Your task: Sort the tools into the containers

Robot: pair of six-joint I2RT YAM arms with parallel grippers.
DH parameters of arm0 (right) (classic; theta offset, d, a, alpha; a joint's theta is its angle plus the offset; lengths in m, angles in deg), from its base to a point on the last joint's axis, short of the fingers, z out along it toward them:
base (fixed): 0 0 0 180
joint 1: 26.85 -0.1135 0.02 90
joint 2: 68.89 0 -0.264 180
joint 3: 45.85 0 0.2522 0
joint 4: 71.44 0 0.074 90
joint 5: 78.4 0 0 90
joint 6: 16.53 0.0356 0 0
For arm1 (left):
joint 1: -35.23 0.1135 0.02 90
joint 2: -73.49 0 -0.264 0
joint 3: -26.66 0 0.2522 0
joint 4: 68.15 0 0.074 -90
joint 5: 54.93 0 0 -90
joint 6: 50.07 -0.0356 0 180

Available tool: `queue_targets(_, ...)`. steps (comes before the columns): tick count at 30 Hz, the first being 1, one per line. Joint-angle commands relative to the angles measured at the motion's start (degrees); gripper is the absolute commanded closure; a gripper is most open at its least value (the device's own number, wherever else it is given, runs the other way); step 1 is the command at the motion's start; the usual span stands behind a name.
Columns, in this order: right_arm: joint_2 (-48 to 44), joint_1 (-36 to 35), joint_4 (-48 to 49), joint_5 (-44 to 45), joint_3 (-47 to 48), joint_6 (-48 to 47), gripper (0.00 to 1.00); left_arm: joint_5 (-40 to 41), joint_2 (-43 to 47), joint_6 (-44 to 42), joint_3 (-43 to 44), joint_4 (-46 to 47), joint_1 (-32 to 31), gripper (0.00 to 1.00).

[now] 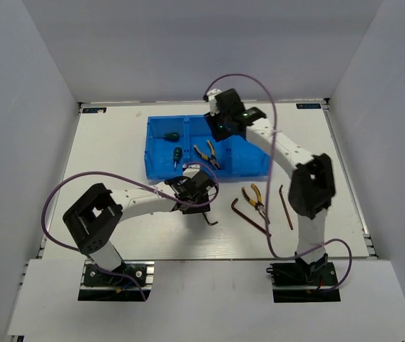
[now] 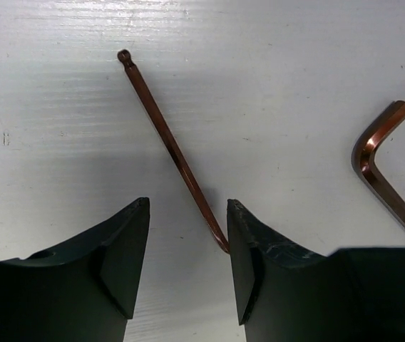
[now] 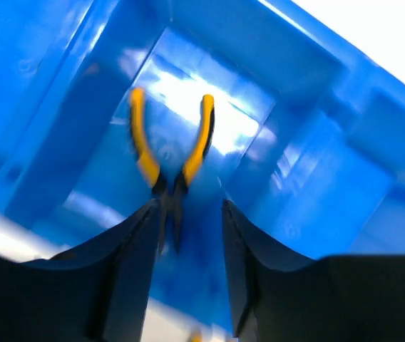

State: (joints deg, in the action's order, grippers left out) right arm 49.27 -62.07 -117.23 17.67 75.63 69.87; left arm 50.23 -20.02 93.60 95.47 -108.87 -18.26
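Top external: pliers (image 1: 207, 154) lie in the blue bin's (image 1: 161, 169) middle compartment.

Left wrist: left gripper (image 2: 188, 206), jaws apart, straddles a hex key (image 2: 177, 153) off-centre. The thin key may slip when the jaws close.

Right wrist: right gripper (image 3: 188, 206), jaws apart high above the pliers. It is well clear of them.

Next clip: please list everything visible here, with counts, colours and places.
screwdrivers: two, green handles, the bin's left compartment
pliers: two, yellow handles; one in the middle compartment, one on the table
hex keys: three, dark coppery, on the table in front of the bin
bin: one, blue, three compartments
table: one, white
cables: purple, on both arms
left gripper: open, straddling one hex key
right gripper: open, above the bin
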Motion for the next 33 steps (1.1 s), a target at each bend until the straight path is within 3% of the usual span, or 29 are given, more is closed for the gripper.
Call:
queue_targets(1,-15.58,2.78,-3.55,-5.35,-5.56,2.36,0.59,-0.22,0.78,0.38,1.91,-0.2,-0.82,0.42)
queue_targets(2,-18.04,3.66,-5.39,-5.54,-10.73,2.19,0.69,-0.22,0.79,0.38,1.38,-0.2,-0.82,0.42)
queue_targets(4,-28.58,4.54,-5.67,-8.26,-17.69,0.62,0.78,-0.22,1.49,0.38,0.77,0.42,-0.82,0.42)
queue_targets(5,-31.48,5.51,-4.54,-8.09,-30.08,-0.44,0.8,-0.22,2.1,0.38,-0.02,1.03,-0.82,0.42)
queue_targets(6,-39.69,5.78,-3.84,-7.22,-34.2,-2.8,0.8,-0.83,2.63,0.38,-0.72,1.55,-0.82,0.42)
queue_targets(9,-50.0,6.22,1.68,-4.59,-52.14,-8.77,0.78,-1.35,3.25,0.38,-1.78,1.56,-0.82,0.42)
queue_targets(12,-53.21,6.66,5.04,-2.47,-63.75,-9.85,0.73,-1.36,3.25,0.38,-1.78,2.26,-0.82,0.42)
queue_targets(19,-48.04,7.54,14.44,-2.81,-69.22,-8.72,0.66,-1.36,3.87,0.38,-1.26,1.74,-0.82,0.42)
queue_targets(33,-35.03,8.59,15.59,-2.29,-61.76,-2.38,0.64,-0.3,4.39,1.53,-1.26,0.68,-1.88,0.42)
